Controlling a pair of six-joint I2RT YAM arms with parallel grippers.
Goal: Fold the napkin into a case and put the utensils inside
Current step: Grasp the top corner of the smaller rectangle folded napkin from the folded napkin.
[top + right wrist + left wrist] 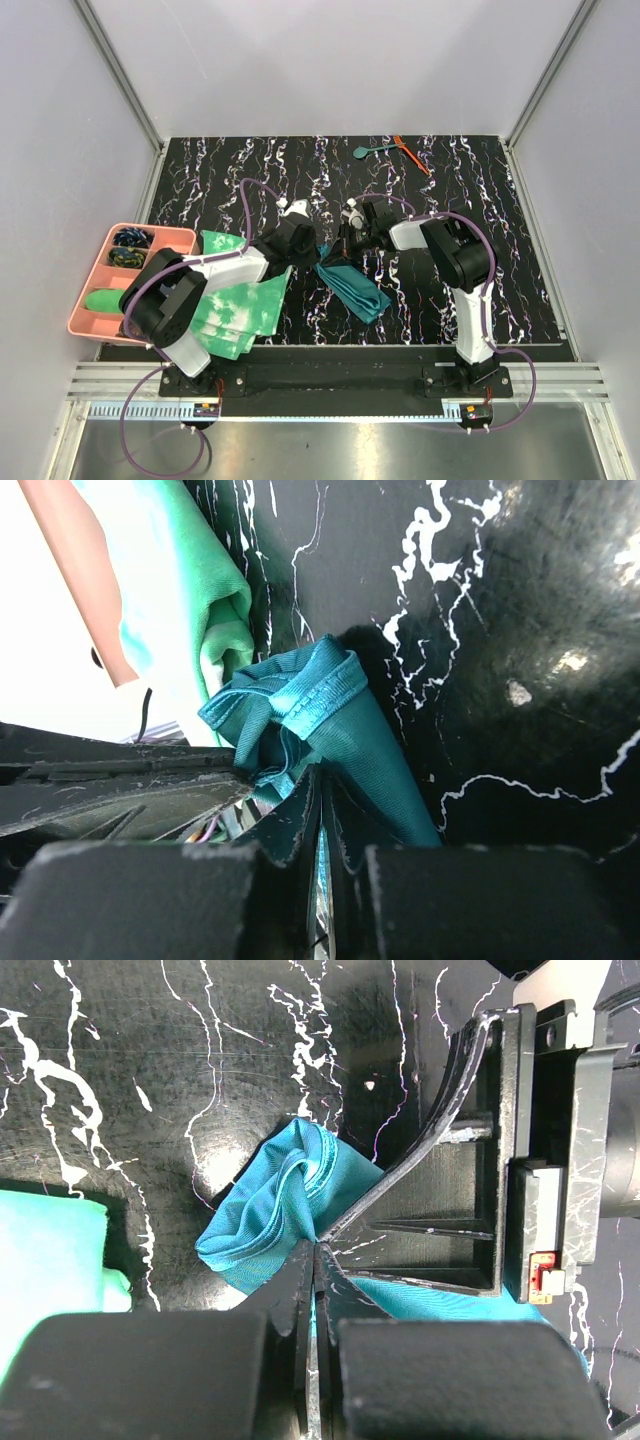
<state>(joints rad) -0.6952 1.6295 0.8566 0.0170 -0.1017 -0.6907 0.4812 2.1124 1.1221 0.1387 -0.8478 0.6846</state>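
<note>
PINCHED AT BOTH SIDES: At the left edge of the bench [500, 240] sits a pink tray [78, 305]. Mottled green-and-white cloths [245, 312] are heaped just beside it toward the near-left corner, partly under the left arm.

At mid-bench the left claw [314, 1250] is closed, its tips pinching a bunched end of the napkin [356, 288]. In the left wrist view the dark teal cloth puffs out directly ahead of those tips. The napkin lies as a long, narrow folded band, slanting from the two claws back toward the near edge, a little right of centre.

The right claw [322, 780] is clamped too, nipping the hemmed end of the same band. The two claws meet almost nose to nose over one end of the cloth, one from each side.

Toward the far edge, right of centre, the utensils lie bare on the bench: the teal spoon [366, 152] and, just beside it on the right, the thin orange-red stick [412, 157]. Both are well apart from the napkin and from either claw.

By the look of it, the folding is well under way but not complete. The cloth is narrowed, yet its gripped end is crumpled and no tidy case with an opening shows. On this judgement, what is left is to finish the fold, then fetch both utensils and slip them inside.
</note>
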